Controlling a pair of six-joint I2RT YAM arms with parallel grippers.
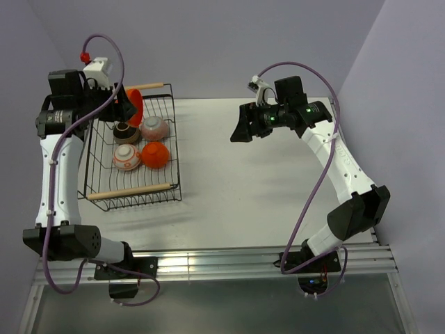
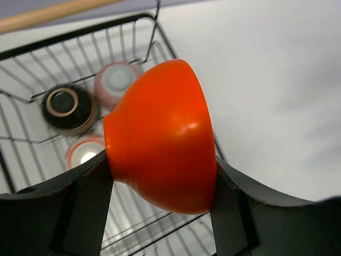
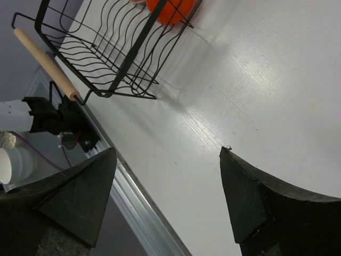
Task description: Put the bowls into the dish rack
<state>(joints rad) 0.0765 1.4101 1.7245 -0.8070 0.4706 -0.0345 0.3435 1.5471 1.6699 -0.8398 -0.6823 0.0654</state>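
Four bowls point(image 1: 154, 127) are set in the dish rack point(image 1: 130, 191).
Orange bowl point(image 2: 160, 138) clamped in left gripper point(image 2: 160, 209); right gripper point(image 3: 168, 152) spread wide.

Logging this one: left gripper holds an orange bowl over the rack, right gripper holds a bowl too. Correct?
No. The left gripper holds the orange bowl over the dish rack, but the right gripper is open and empty, as the right wrist view shows.
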